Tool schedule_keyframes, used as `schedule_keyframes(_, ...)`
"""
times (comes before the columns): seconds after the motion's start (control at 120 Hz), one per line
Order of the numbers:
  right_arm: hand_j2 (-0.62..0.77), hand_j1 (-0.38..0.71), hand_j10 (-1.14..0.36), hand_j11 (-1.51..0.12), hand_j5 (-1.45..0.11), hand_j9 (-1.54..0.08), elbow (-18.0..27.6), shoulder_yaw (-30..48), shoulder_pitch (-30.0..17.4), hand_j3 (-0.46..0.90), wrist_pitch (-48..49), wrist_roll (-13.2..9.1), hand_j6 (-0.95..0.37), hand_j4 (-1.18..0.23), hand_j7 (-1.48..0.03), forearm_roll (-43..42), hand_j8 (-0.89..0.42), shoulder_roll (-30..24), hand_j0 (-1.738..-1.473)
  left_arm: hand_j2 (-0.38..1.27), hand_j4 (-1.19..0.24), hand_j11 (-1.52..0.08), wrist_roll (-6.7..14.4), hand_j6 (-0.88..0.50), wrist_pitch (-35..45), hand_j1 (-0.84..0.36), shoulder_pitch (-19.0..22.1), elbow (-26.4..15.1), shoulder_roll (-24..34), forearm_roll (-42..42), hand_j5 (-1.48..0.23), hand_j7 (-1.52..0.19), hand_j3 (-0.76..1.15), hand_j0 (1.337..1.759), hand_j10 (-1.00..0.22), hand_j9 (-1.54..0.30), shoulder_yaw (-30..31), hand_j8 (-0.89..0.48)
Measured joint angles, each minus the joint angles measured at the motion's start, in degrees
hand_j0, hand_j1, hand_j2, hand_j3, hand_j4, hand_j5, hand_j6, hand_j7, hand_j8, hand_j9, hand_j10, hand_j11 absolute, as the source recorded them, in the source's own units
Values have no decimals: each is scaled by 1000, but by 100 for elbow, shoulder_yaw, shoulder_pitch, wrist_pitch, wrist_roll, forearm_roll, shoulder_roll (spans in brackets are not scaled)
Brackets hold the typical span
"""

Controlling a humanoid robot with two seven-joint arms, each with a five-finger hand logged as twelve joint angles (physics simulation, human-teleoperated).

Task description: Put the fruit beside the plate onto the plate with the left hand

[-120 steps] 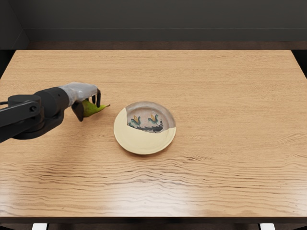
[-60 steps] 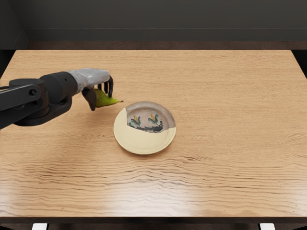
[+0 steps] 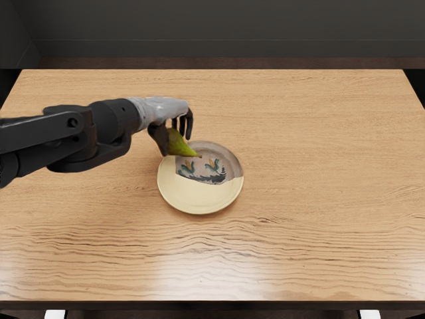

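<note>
Fingers of L hand clamped on yellow-green pointed fruit, tip over plate rim

Wooden table, light brown with wavy grain, filling most of the view. Behind its far edge, dark wall. Below the near edge, two small white shapes, too cropped to identify.

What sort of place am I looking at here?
Likely a simulated test setup, not a home: a wooden table, one painted plate, and a robot's left hand holding a green fruit.
</note>
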Motion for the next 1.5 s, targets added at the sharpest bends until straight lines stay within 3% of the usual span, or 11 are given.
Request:
schedule_keyframes(0.567,-5,-320,-24,-31,-31,-31,0,0,0,0,0,0,-24,-24,-31,0,-24,0,-1658,560,-687,-915,1,-558,-126,-379,29,-2,-264,-172,-937,-929,0,1658,-696,-915,20,-457)
schedule_keyframes(0.775,-5,-320,-24,-31,-31,-31,0,0,0,0,0,0,-24,-24,-31,1,-24,0,-1658,210,-276,-365,1,-230,-15,55,18,31,-343,-176,-373,-370,0,1658,-279,-365,1,-195)
schedule_keyframes(0.992,-5,-320,-24,-31,-31,-31,0,0,0,0,1,0,-24,-24,-31,1,-24,0,-1658,74,-97,-126,0,-82,-10,248,22,33,-334,-269,-129,-128,0,1658,-98,-126,-8,-70)
schedule_keyframes(1.283,-5,-320,-24,-31,-31,-31,0,0,0,0,2,8,-24,-24,-31,2,-24,0,-1658,18,-25,-30,0,-22,-161,325,53,257,18,-2252,-31,-31,0,1658,-25,-30,-135,-19)
schedule_keyframes(1.5,-5,-320,-24,-31,-31,-31,6,-1,0,0,2,4,-24,-24,-31,6,-24,0,-1658,7,-10,-11,0,-9,-1503,341,114,552,1000,-4487,-11,-11,0,1658,-10,-11,-607,-8)
